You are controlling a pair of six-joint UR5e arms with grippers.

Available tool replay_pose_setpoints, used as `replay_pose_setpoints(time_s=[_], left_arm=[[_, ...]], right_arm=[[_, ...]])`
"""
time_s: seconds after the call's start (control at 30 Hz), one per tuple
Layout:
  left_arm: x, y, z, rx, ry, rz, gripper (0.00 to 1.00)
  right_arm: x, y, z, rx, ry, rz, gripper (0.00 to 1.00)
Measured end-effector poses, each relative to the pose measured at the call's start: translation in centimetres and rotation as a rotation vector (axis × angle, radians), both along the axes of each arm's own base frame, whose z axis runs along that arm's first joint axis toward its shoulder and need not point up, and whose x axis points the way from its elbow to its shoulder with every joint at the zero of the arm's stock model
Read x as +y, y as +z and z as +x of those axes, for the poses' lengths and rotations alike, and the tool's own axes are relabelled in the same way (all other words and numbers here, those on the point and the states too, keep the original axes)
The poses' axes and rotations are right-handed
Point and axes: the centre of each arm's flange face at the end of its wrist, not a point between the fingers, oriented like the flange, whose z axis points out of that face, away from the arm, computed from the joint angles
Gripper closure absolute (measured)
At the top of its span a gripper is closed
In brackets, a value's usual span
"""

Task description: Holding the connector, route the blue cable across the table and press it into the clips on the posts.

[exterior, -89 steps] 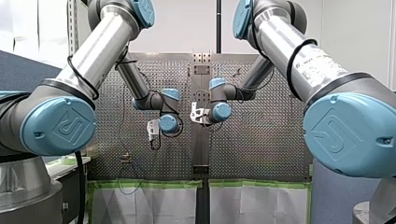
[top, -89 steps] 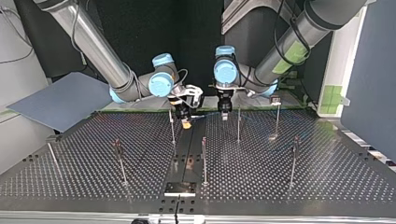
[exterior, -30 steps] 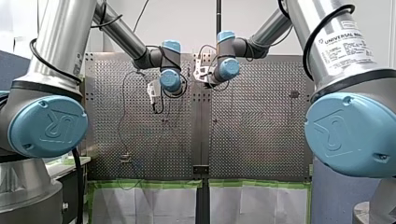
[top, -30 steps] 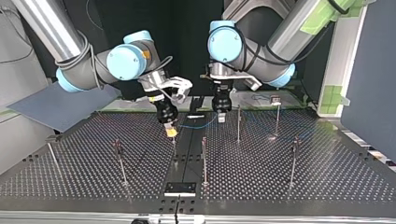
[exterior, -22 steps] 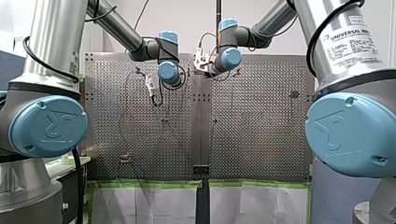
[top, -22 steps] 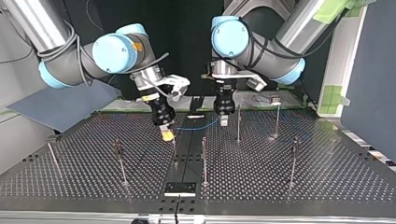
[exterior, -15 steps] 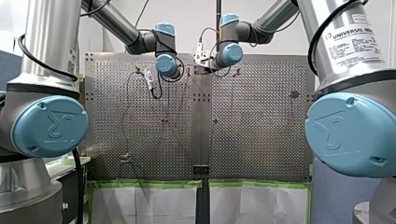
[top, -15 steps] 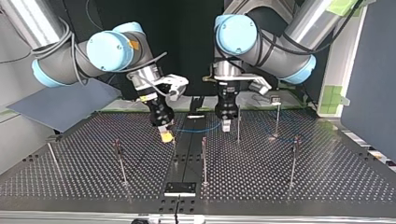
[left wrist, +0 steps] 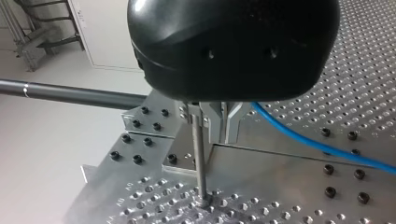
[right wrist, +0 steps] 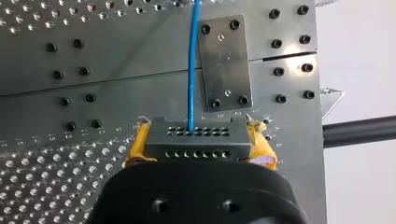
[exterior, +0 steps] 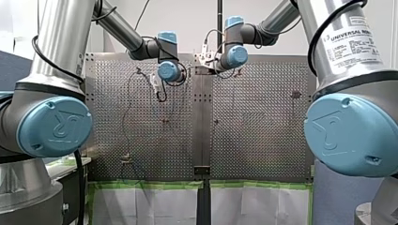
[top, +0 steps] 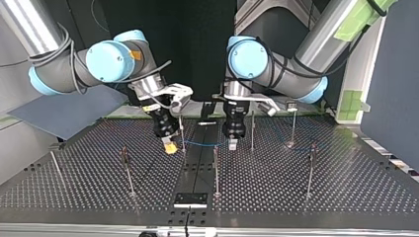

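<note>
Routing step, no clip filled yet by my judgement. My right gripper (right wrist: 200,148): yellow pads clamped on connector (right wrist: 196,135). My left gripper (left wrist: 220,138): fingers pinched round blue cable (right wrist: 192,60), strung between both above table's centre seam. Next: lower taut span into clip atop post (top: 216,168).

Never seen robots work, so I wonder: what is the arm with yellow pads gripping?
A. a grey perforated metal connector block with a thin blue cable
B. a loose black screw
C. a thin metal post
A: my yellow-padded right gripper clamps the grey perforated metal connector block, thin blue cable leaving it.
</note>
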Motion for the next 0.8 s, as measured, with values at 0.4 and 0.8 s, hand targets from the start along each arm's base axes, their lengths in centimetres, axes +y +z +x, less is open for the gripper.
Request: replay_pose_setpoints(time_s=[0.4,0.8], left_arm=[[1.1,0.7,1.8,-0.029,-0.015,-0.010,1.00],[2.4,2.7,3.9,-0.078,-0.026,-0.034,1.00]], right_arm=[[-1.8,0.4,-0.2,-0.010,0.021,-0.010,1.00],[-2.3,1.3,-0.1,-0.023,0.027,-0.024,1.00]])
